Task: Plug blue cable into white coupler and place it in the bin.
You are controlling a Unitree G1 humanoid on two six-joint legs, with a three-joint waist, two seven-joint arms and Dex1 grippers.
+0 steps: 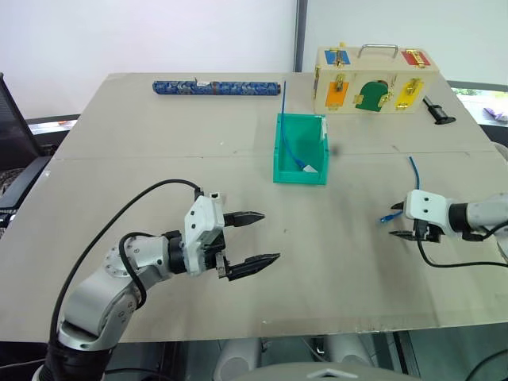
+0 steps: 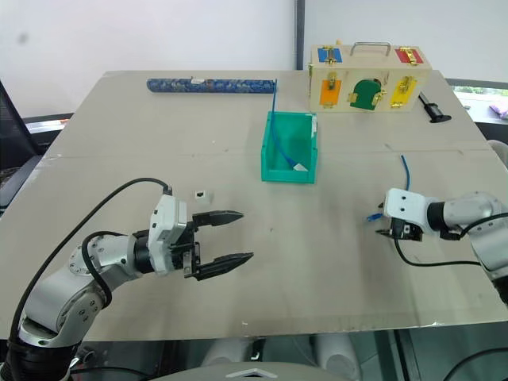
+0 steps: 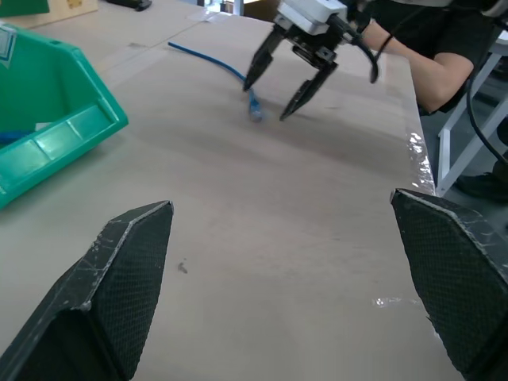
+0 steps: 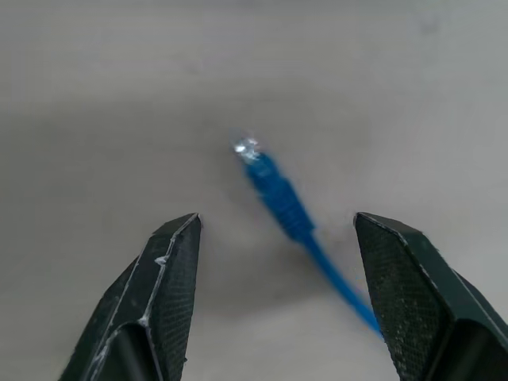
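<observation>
Blue cable [image 1: 402, 190] lies loose on the table [image 1: 159, 159] at the right side, its clear plug end [image 4: 248, 148] pointing left, the cord running back toward the far edge. Right gripper [image 3: 274, 79] sits low over the plug end, tips angled down at the table. Its two black fingers [image 4: 159, 294] straddle the cord just behind the plug, a clear gap on each side; jaws part-open, nothing held, no contact visible.

White coupler [image 2: 203, 194] rests on the table near the left gripper [image 1: 254, 238], just beyond its upper finger, apart from it. Small white cube, dark socket face showing. Well apart from the cable.

Left gripper hovers over the near-left table, pointing to the right, roughly level. Fingers spread wide, empty.

Green bin [image 1: 279, 155] stands mid-table, further back, between the two arms. Another blue cord [image 1: 292, 155] is inside it, one end sticking up past the back wall, with a small white piece [image 1: 310, 169] at the bottom.

Beyond the bin: a dark-blue patterned rod [image 1: 216, 86] lying along the far left, a pale wooden box [image 1: 373, 79] with coloured latches and a metal handle at far right, and a small black tool [image 1: 436, 111] beside it.
</observation>
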